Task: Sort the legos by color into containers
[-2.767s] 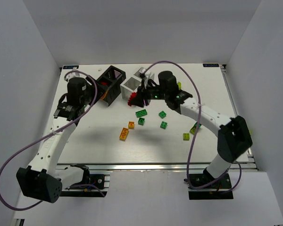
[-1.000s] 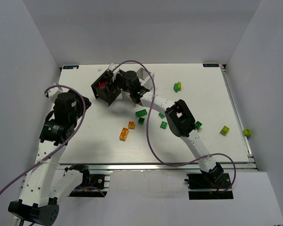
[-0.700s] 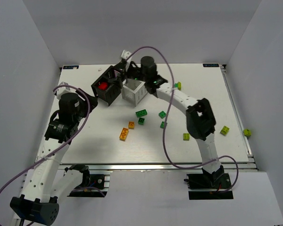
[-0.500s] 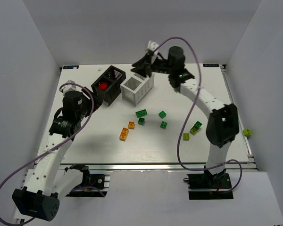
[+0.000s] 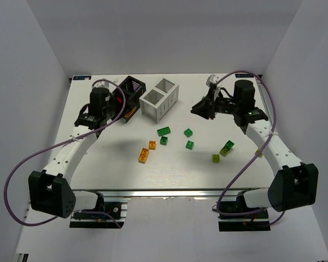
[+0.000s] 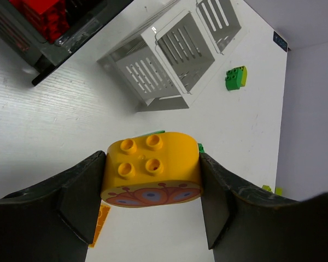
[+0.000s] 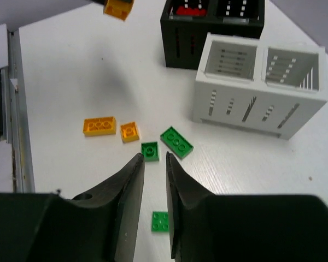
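**Left gripper grips an orange-yellow brick; right gripper narrow and bare**

The left gripper (image 6: 151, 157) is clamped on a rounded orange-yellow brick (image 6: 151, 173) with four studs on top and a printed pattern along its side. It holds the brick above the surface (image 5: 109, 158), just beside the black container (image 5: 128, 94). Red bricks (image 7: 191, 10) lie in one of that container's two compartments.

The right gripper (image 7: 153, 159) hangs over the right half of the surface, well apart from both containers. Its fingers stand a narrow gap apart with nothing between them. Below it in the wrist view lie a small green square brick (image 7: 149, 150) and a longer green brick (image 7: 176, 142).

The white container (image 5: 159, 99) stands just right of the black one; both are slatted plastic boxes.

Loose studded bricks lie scattered near the middle:
- two orange-yellow bricks (image 5: 144, 155) side by side,
- four green ones (image 5: 188, 132),
- a yellow-green one (image 5: 215, 158),
- a tilted green and yellow-green piece (image 5: 227, 147).
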Motion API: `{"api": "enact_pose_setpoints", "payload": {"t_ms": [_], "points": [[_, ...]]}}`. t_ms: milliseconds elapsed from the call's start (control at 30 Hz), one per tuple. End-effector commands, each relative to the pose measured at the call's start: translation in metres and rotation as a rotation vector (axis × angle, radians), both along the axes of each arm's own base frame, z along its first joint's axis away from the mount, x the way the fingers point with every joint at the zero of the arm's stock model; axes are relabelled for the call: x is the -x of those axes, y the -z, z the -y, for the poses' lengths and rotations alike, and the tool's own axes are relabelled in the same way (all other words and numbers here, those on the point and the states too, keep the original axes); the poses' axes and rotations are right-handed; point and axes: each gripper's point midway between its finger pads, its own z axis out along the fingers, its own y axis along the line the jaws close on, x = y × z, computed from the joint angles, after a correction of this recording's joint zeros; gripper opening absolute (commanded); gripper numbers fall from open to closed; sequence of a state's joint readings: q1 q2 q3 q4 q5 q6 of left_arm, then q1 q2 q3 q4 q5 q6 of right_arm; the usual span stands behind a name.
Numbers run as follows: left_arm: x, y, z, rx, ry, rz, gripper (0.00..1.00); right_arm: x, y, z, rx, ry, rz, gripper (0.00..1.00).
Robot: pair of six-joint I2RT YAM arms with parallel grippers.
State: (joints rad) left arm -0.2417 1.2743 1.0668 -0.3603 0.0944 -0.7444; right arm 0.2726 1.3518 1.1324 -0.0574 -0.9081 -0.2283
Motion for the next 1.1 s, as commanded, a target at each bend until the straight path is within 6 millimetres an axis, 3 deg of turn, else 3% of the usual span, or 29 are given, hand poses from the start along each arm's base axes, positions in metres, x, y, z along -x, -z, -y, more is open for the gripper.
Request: {"api": "enact_pose_setpoints", "payload": {"t_ms": [0,467,667,700,733,1067], "points": [[-0.017,-0.036,0.012,-0.003,0.048,0.099,0.00,0.006,0.008,0.014,0.006,0.029,-0.012,0.31],[-0.059,-0.038,0.024,-0.059,0.093,0.100,0.02,0.010,0.012,0.027,0.001,0.084,-0.012,0.37],[-0.090,-0.041,0.033,-0.064,0.107,0.110,0.05,0.014,0.014,0.034,0.001,0.102,-0.004,0.38],[-0.096,-0.050,0.034,-0.064,0.103,0.130,0.05,0.014,0.014,0.035,0.002,0.106,-0.004,0.38],[-0.102,-0.044,0.035,-0.077,0.104,0.117,0.05,0.014,0.015,0.036,0.002,0.110,-0.004,0.38],[-0.155,-0.039,0.017,-0.226,0.017,0.185,0.12,0.016,0.021,0.043,0.001,0.125,-0.005,0.38]]}}
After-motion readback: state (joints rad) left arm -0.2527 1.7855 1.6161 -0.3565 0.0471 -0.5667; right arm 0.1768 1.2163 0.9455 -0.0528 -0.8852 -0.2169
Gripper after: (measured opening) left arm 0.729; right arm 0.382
